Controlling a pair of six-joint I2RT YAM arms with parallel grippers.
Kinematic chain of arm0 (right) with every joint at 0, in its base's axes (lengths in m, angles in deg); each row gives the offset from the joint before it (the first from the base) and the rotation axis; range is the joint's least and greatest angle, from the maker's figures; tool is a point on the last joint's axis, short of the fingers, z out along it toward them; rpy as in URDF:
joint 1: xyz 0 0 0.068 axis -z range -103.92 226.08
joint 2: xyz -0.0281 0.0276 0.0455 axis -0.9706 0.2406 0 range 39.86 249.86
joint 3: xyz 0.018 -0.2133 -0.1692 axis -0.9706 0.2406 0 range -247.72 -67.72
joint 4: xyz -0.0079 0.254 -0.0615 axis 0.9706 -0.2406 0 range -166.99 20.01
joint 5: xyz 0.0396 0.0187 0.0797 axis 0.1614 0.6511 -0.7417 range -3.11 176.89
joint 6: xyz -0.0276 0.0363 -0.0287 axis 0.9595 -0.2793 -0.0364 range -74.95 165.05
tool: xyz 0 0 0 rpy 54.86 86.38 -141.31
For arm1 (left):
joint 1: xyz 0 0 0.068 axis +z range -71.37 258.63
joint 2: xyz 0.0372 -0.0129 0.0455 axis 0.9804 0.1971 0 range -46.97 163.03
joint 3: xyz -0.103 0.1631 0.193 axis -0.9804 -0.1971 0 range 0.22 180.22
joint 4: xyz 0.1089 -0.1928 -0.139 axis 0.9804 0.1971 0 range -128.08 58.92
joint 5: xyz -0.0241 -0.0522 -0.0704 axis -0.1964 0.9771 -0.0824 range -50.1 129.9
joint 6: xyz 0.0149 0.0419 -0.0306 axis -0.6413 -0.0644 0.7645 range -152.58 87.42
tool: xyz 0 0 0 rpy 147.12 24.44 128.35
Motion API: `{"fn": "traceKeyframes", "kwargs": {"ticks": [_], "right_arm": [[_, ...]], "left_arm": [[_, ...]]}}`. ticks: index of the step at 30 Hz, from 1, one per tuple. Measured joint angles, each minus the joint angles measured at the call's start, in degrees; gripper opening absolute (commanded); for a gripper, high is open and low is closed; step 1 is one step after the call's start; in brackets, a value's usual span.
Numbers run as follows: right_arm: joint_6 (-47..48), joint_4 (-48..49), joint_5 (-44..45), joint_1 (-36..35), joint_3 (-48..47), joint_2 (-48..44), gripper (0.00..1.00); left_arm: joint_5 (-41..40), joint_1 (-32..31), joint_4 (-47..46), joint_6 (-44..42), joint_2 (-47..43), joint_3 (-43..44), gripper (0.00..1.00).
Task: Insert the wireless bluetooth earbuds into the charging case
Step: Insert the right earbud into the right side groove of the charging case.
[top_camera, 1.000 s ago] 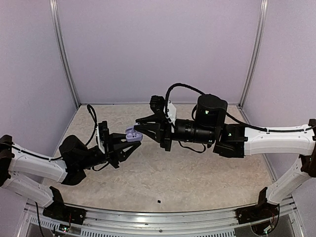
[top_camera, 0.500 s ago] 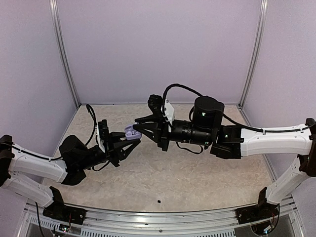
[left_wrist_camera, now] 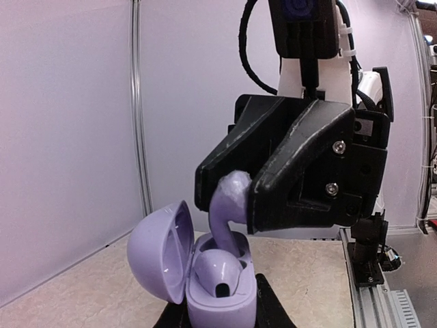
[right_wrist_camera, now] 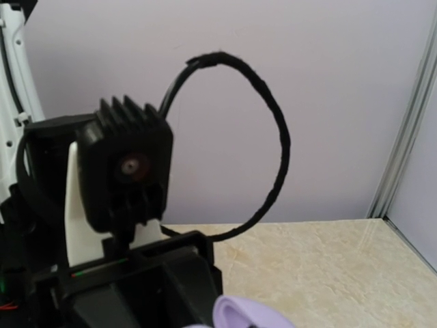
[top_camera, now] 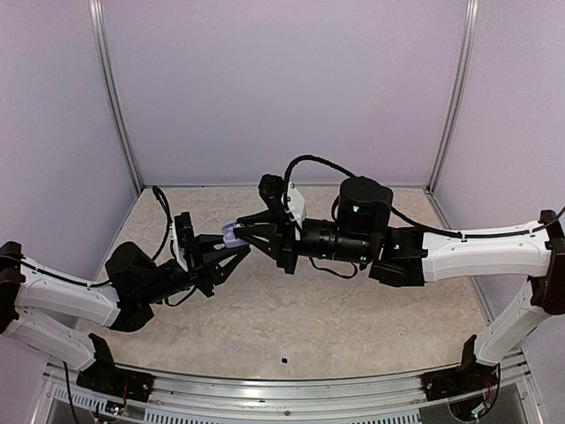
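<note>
Earbud now reaches stem-first into the open charging case, pinched by the right hand, which has shifted leftward toward the left hand gripping the case above the worktop. The right hand's fingers hide its head.

The top camera sits high behind the arm bases and looks down toward the far wall, wide enough to take in the whole table and both arms. The left wrist camera rides low behind the left pincer and faces right, very near the open charging case and the earbud. The right wrist camera faces left from behind the right pincer. All three share the spot where the pincers meet.
</note>
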Motion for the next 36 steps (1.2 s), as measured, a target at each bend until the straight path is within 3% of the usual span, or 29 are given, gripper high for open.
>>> {"fn": "traceKeyframes", "kwargs": {"ticks": [27,36], "right_arm": [[-0.8,0.4,0.2,0.0,0.7,0.1,0.2],[-0.1,-0.9,0.6,0.0,0.9,0.0,0.32]], "left_arm": [[-0.2,0.4,0.2,0.0,-0.1,0.0,0.03],[-0.2,0.7,0.2,0.0,-0.2,0.0,0.03]]}}
